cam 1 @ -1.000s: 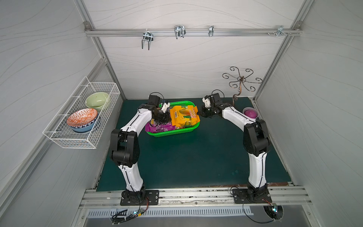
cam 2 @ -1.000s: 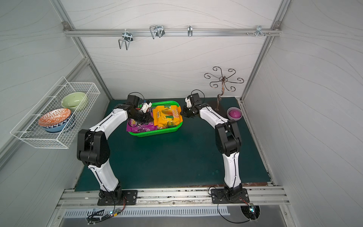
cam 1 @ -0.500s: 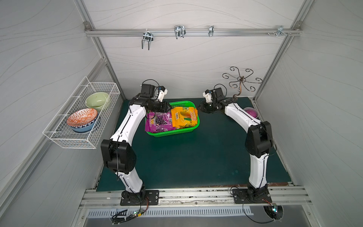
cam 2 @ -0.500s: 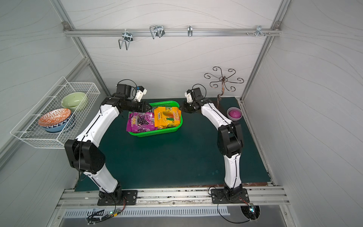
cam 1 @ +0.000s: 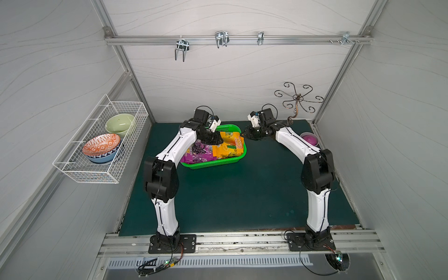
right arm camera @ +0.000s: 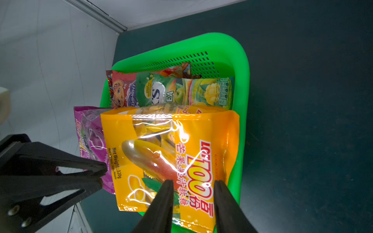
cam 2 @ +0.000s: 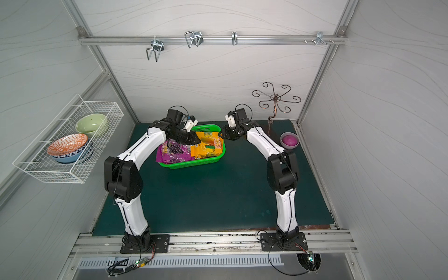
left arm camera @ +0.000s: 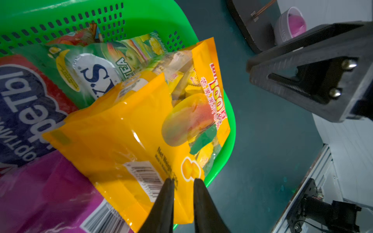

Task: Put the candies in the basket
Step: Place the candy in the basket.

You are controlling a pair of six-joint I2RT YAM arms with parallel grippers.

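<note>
Every candy bag I can spot is in the green basket (cam 1: 213, 165): yellow-orange bag (cam 1: 229, 148) on top, purple bag (cam 1: 197, 154) beside it, green-yellow bag (right arm camera: 185, 90) and red bag (right arm camera: 121, 88) behind. No bags on the mat (cam 1: 242, 198), so it looks basically done. Right gripper (right arm camera: 193, 181) hangs open near the rim. Left gripper (left arm camera: 182, 181) is nearly pinched over the yellow bag's edge, and I can't tell if it's holding it.

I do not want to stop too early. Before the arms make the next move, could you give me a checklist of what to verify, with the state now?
1. Mat free of candy: ok in both top views.
2. Number of candy bags in the green basket: cannot tell, they overlap.
3. Yellow-orange bag inside the rim: not ok, one end overhangs.
4. Left gripper empty: ok, jaws slightly apart.
5. Right gripper empty: ok, open.
</note>
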